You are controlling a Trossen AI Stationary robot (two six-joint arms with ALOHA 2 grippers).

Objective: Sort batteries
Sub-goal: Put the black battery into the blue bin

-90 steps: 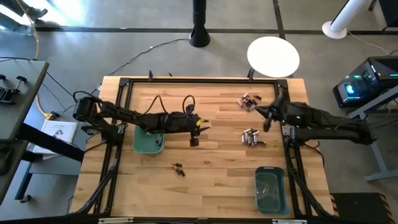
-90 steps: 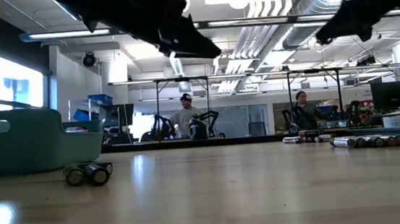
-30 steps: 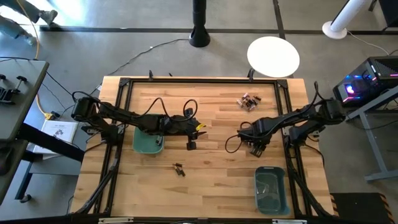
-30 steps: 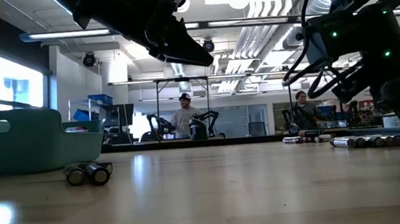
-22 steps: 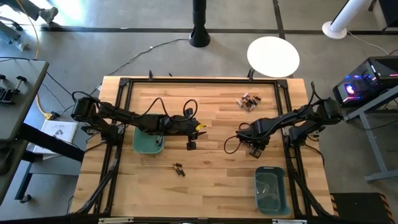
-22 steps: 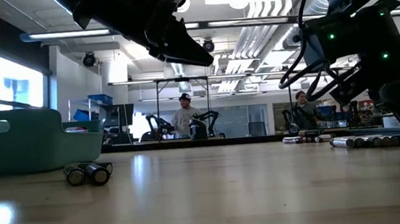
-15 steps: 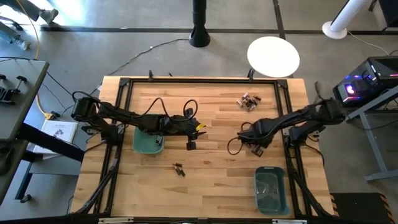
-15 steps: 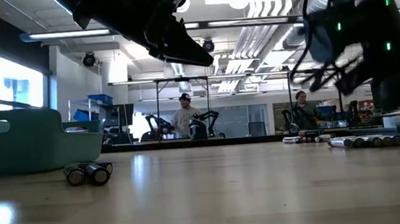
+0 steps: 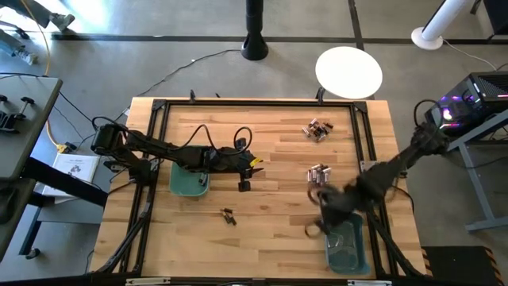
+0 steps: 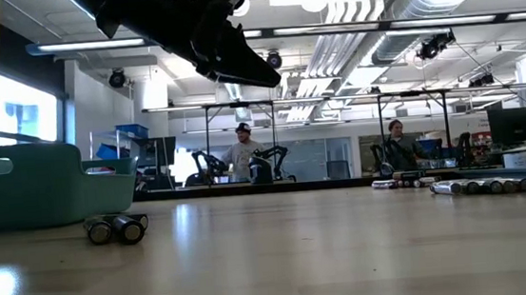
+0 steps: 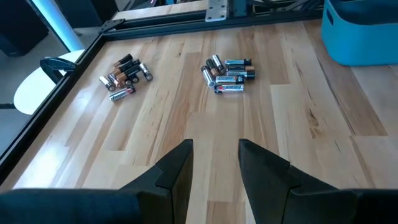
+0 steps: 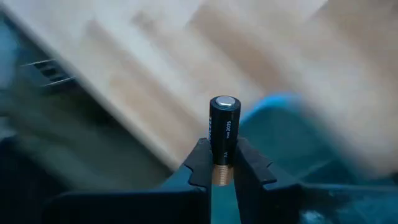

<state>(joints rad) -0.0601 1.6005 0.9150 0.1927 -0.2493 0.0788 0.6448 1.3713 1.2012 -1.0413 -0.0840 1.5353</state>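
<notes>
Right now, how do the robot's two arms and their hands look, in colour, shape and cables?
Both arms are dark, slim and jointed. The left arm has black cables looping along it and a small yellow marking near its hand. The fingers of that hand are black, angular and taper forward. The right arm also trails a black cable loop near its hand, whose black fingers narrow to tips.
</notes>
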